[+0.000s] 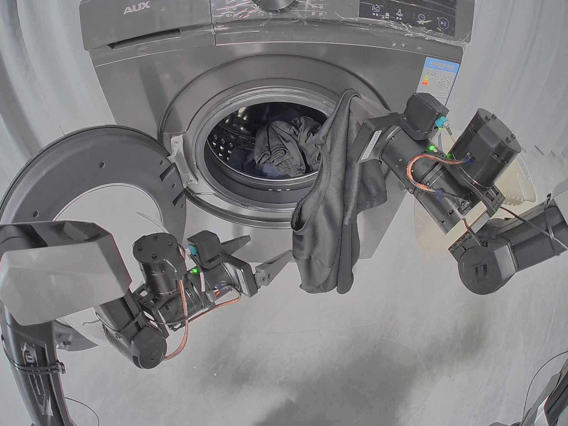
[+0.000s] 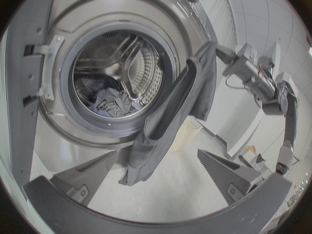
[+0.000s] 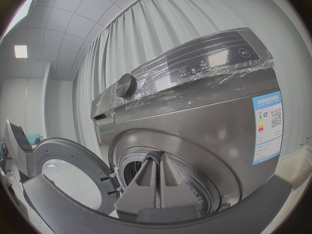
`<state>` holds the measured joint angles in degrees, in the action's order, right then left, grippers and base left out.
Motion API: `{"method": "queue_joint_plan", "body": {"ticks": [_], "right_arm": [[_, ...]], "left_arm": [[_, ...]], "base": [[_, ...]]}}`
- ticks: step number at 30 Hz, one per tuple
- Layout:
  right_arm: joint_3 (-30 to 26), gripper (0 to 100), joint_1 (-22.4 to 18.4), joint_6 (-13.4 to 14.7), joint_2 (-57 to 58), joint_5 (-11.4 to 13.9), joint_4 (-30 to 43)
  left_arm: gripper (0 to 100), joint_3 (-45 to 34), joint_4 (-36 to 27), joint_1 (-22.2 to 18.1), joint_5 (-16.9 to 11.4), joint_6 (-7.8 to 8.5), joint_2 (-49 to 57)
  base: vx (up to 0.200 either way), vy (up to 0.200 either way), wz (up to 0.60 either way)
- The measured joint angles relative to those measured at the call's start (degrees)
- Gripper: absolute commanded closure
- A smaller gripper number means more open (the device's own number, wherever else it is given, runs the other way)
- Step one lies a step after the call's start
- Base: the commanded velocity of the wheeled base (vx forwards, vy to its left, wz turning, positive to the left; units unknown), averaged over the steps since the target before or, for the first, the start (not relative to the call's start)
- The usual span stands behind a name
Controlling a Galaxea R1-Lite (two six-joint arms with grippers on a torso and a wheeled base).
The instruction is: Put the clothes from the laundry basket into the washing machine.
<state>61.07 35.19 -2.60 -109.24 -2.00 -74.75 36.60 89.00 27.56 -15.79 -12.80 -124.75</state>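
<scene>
The right gripper (image 3: 158,176) is clenched on the dark garment (image 1: 331,208), which hangs at frame centre before the washing machine (image 1: 154,78) opening; it looks light, limp and soft; the top edge seems a good hold; the left gripper (image 1: 269,247), lower left, is released.

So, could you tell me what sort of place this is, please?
Probably a lab or demo laundry corner, not a home: a washing machine with wrapped control panel, a pale curtain behind it, and a tiled office ceiling.
</scene>
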Motion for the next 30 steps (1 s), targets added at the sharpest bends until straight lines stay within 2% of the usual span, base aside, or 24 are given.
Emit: {"method": "queue_joint_plan", "body": {"ticks": [4, 7, 14, 25, 26, 30], "right_arm": [[0.4, 100, 0.0, 0.0, 0.1, 0.0, 0.0], [0.4, 100, 0.1, 0.0, 0.1, 0.0, 0.1], [0.5, 100, 0.5, 0.0, 0.1, 0.0, 0.2], [0.4, 100, 1.8, 0.0, -0.2, -0.2, 0.1], [0.4, 100, 2.0, 0.0, -0.3, -0.2, 0.1], [0.3, 100, 2.2, 0.0, -0.3, -0.3, 0.1]], "left_arm": [[0, 0.3, 0.0, 0.0, -1.4, 1.58, -2.8], [0, 0.8, 0.0, 0.0, -1.6, 1.96, -4.6], [0, 3.3, 0.0, 0.2, -2.1, 2.00, -7.7], [0, 13.5, 0.0, -0.2, -1.7, 1.69, -13.8], [100, 14.7, 0.0, -0.2, -1.6, 1.72, -14.5], [100, 19.6, 0.0, -0.4, -0.9, 1.69, -17.4]], "base": [[0.000, 0.000, 0.00], [0.000, 0.000, 0.00], [0.000, 0.000, 0.00], [0.000, 0.000, 0.00], [0.000, 0.000, 0.00], [0.000, 0.000, 0.00]]}}
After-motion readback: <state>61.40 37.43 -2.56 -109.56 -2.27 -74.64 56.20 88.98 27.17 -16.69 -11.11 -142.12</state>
